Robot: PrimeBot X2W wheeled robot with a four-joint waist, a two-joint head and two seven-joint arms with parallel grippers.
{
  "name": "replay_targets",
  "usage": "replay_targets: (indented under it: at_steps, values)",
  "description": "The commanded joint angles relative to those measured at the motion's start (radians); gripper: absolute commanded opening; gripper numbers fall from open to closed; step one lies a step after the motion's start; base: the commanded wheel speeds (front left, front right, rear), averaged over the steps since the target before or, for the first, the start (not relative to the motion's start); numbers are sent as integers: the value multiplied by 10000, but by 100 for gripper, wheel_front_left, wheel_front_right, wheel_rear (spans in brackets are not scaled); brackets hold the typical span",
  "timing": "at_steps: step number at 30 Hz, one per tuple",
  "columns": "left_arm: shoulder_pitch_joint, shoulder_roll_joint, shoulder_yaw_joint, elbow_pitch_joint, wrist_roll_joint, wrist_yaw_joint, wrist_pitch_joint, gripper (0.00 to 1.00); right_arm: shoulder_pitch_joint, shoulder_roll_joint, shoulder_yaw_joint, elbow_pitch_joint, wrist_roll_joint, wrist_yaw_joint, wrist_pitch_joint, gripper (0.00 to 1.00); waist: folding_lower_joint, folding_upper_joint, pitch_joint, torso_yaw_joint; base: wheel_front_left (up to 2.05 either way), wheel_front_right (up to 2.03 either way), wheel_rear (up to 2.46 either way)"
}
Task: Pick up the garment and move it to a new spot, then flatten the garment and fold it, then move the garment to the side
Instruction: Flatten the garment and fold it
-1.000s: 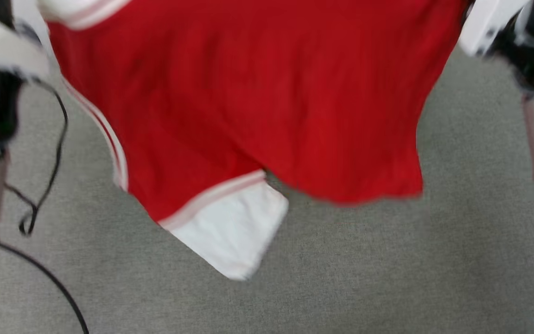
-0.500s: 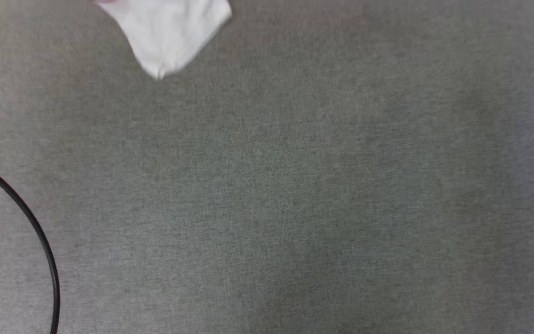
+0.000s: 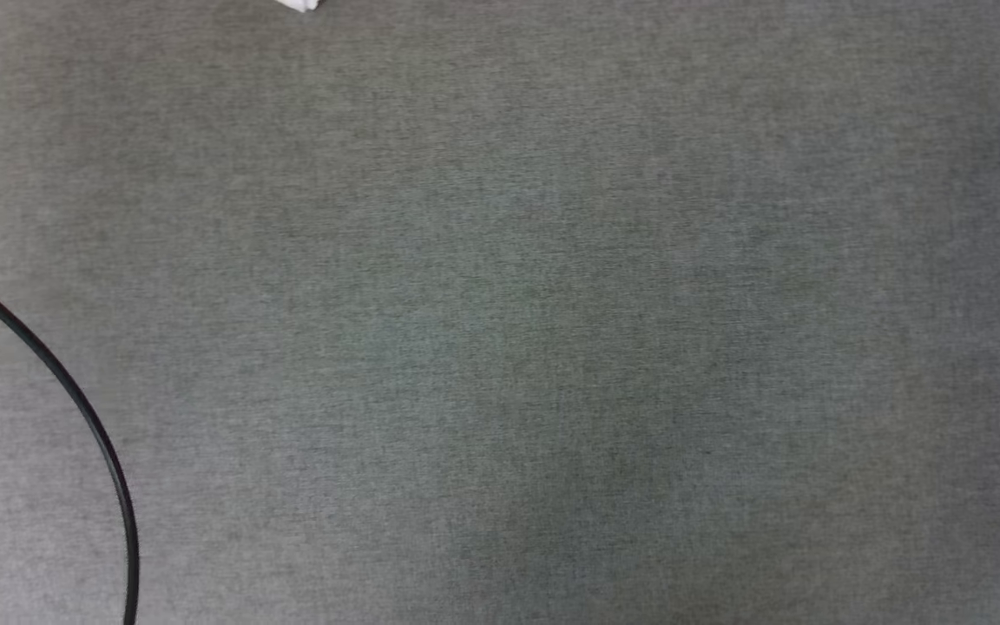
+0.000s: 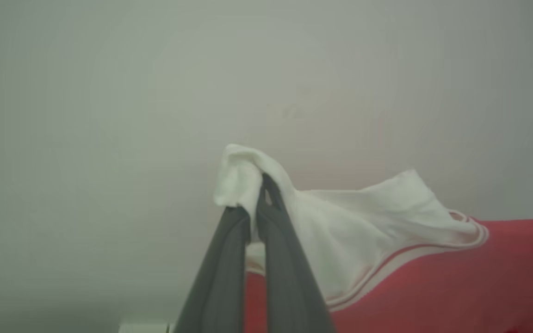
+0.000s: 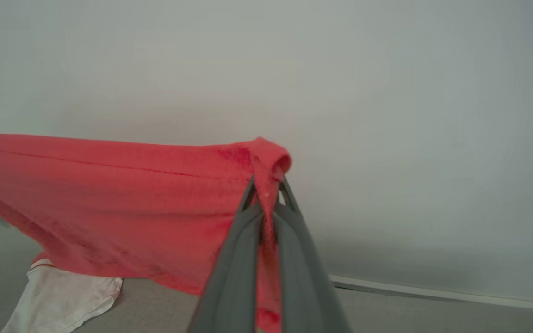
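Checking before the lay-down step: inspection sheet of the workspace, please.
Surface: grey carpet-like surface, even.
Job's things: garment lifted and stretched between both grippers; lower sleeve hangs near the surface, contact unclear.
Clutter: nothing seen.
Grippers: left gripper, jaws shut on the upper sleeve; right gripper, jaws shut on a red edge of the garment.
Cables: black cable curving across the surface at the head view's left.
Surroundings: pale wall, baseboard.
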Motion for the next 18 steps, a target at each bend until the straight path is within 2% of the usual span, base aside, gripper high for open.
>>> replay_targets:
  at_steps: [1, 9, 16, 18]
  values:
    - [401, -48, -97, 263, -137, -144, 32, 0, 357, -167, 163, 186, 102, -10, -147, 0, -2, 0, -69, 105, 0, 0, 0]
    - [3248, 61, -341, 721, -928, -421, -469, 0, 2849, -552, 1214, 526, 998, -13, -717, 0, -2, 0, -1507, 119, 0, 0, 0]
    - [7115, 365, -71, -342, -1742, -437, -1252, 0, 6085, -1078, 2023, -231, 2071, -17, -984, 0, -2, 0, -3075, 87, 0, 0, 0]
    - [8288, 472, 99, -918, -1890, -246, -1429, 0, 7045, -1282, 2174, -643, 2279, -18, -971, 0, -2, 0, -3461, 89, 0, 0, 0]
